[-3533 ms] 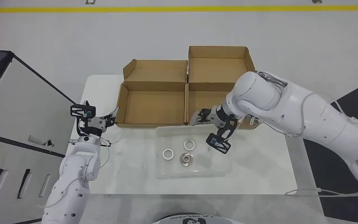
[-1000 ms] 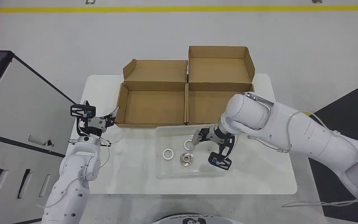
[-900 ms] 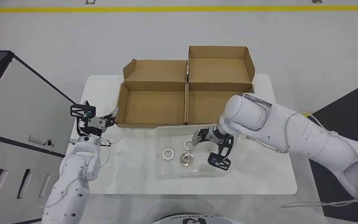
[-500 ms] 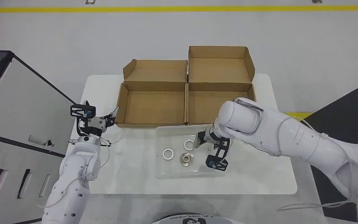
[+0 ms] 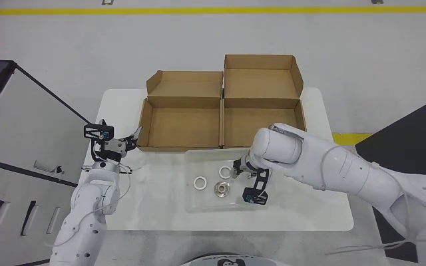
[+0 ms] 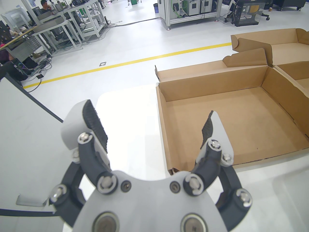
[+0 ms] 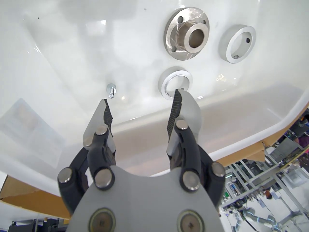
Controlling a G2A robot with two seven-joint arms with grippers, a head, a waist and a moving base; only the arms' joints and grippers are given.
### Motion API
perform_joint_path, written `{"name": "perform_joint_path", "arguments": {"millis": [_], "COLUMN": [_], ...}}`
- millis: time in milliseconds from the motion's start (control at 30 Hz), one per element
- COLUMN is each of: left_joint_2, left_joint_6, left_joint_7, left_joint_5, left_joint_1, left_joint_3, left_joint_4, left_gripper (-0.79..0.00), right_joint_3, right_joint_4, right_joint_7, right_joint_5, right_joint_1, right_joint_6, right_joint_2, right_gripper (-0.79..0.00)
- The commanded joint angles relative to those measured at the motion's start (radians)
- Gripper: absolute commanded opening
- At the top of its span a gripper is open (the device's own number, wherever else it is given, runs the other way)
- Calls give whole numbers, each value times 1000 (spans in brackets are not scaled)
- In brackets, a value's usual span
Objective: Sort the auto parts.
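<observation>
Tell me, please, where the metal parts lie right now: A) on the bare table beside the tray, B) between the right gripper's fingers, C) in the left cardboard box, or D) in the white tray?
D: the flanged piece, a ring, a second ring and the small screw all lie on the floor of the white tray, while the right gripper hangs open above them, holding nothing.

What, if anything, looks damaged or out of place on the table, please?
Only the cardboard box nearest the left gripper: its front corner looks slightly torn. The flange, one ring, a second ring and the screw lie inside the tray, nothing spilled.
</observation>
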Motion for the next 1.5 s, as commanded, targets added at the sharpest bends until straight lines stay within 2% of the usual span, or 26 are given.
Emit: {"name": "perform_joint_path", "arguments": {"millis": [0, 433, 500, 533, 567, 600, 933, 1133, 1433, 1467], "left_joint_2": [0, 0, 0, 0, 0, 0, 0, 0, 0, 0], "left_joint_6": [0, 0, 0, 0, 0, 0, 0, 0, 0, 0], "left_joint_7": [0, 0, 0, 0, 0, 0, 0, 0, 0, 0], "left_joint_5": [0, 0, 0, 0, 0, 0, 0, 0, 0, 0], "left_joint_1": [0, 0, 0, 0, 0, 0, 0, 0, 0, 0], "left_joint_3": [0, 0, 0, 0, 0, 0, 0, 0, 0, 0], "left_joint_4": [0, 0, 0, 0, 0, 0, 0, 0, 0, 0], "left_gripper": [0, 0, 0, 0, 0, 0, 0, 0, 0, 0], "right_joint_3": [0, 0, 0, 0, 0, 0, 0, 7, 0, 0], "right_joint_4": [1, 1, 1, 1, 1, 11, 11, 10, -5, -4], "right_joint_7": [0, 0, 0, 0, 0, 0, 0, 40, -9, -12], "right_joint_5": [-2, -2, -2, -2, -2, 2, 2, 23, -44, -49], "right_joint_1": [-2, -2, -2, -2, -2, 2, 2, -16, -22, -23], "right_joint_6": [0, 0, 0, 0, 0, 0, 0, 27, 10, 13], "right_joint_2": [-1, -1, -1, -1, -1, -1, -1, 5, 12, 12], "right_gripper": [-317, -314, -286, -252, -46, 0, 0, 0, 0, -28]}}
